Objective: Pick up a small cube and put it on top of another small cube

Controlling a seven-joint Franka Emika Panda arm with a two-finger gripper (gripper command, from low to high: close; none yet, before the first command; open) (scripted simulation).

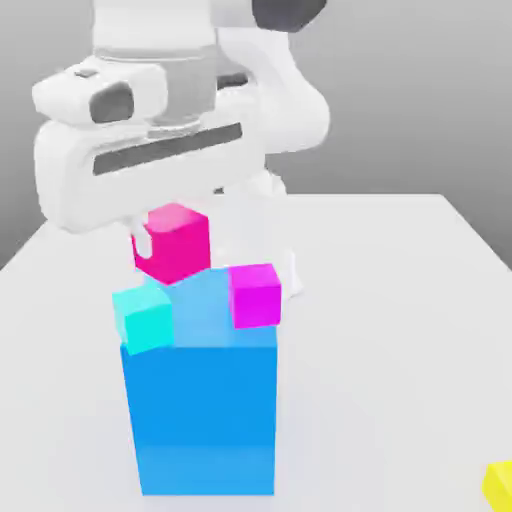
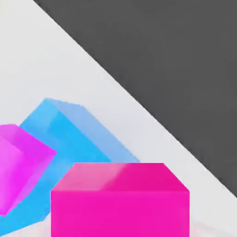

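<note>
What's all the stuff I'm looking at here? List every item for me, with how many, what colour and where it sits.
hot-pink cube: one, rose-red, raised under the robot's hand, behind the tall block's top; close up in the hand view.
magenta cube: one, purplish, at the tall block's top on the exterior view's right.
cyan cube: one, light cyan, at the tall block's top on the exterior view's left.
tall blue block: one, blue, standing upright on the table, front and centre.
yellow cube: one, yellow, on the table at the exterior view's lower right edge, partly cut off.
table: one, pale grey-white, under everything.
gripper: one, white, at the hot-pink cube.
robot arm: one, white, above the blocks.
</note>
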